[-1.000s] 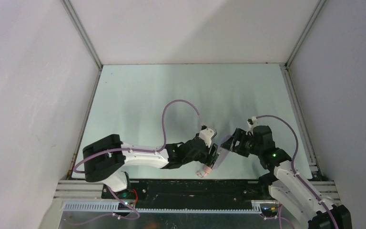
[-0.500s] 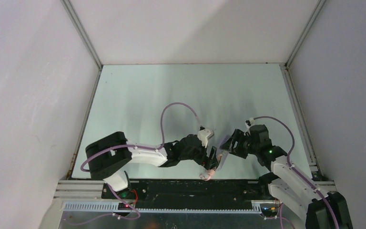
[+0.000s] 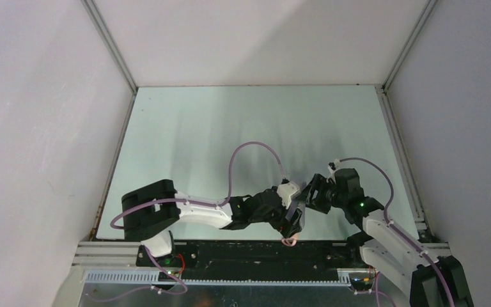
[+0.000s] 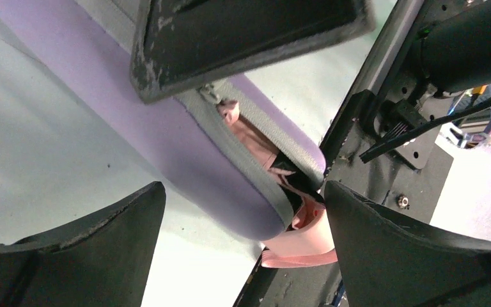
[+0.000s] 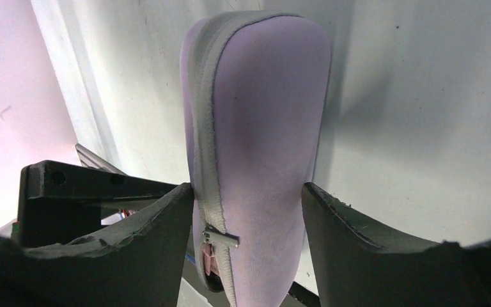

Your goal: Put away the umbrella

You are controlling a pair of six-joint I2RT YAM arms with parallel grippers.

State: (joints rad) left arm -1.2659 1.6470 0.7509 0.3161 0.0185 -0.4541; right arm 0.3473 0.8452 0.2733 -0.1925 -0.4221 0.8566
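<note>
pale green table (image 3: 230, 128), white walls | right gripper (image 5: 246, 195) clamped on lilac case (image 5: 268, 96) | left gripper (image 4: 244, 192) jaws wide, straddling case's unzipped end | umbrella (image 4: 300, 238) inside case, long axis along it, pink handle end sticking out toward near table edge

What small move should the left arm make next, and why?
Probably push the pink strap into the open end of the case with the open left gripper. The right gripper clamps the case, the zipper gapes between the left jaws, and the strap of the umbrella hangs out.
</note>
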